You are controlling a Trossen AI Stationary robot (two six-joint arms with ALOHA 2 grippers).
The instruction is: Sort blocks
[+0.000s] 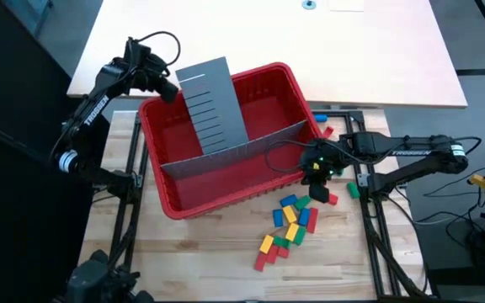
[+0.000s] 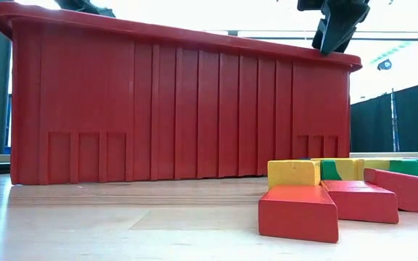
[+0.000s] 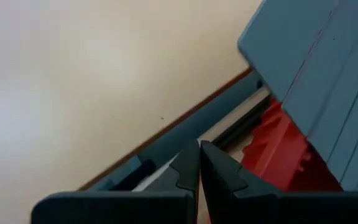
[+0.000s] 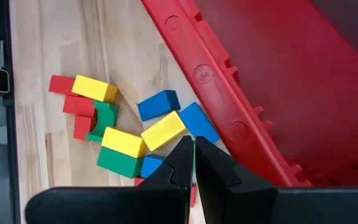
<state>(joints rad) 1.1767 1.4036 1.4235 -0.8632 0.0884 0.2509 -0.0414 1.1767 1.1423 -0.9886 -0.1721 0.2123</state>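
Blocks (image 1: 286, 225) lie in a loose heap on the table (image 1: 209, 261), just in front of the red bin (image 1: 226, 202) near its right front corner, with a few strays by the bin's right side. Some touch or overlap, mostly lying flat. The right gripper (image 4: 193, 163) hangs above the heap next to the bin wall, fingers closed together with nothing between them. The left gripper (image 3: 199, 167) is parked at the back left of the bin beside a grey slotted panel (image 1: 213, 105), also closed and empty. The blocks look like small painted wood: light, rigid, not fragile, probably a bit slick on the faces. Best hold is likely across the narrow sides of a block at the edge of the heap, like the yellow one (image 4: 94, 88), since packed neighbours would block the fingers.
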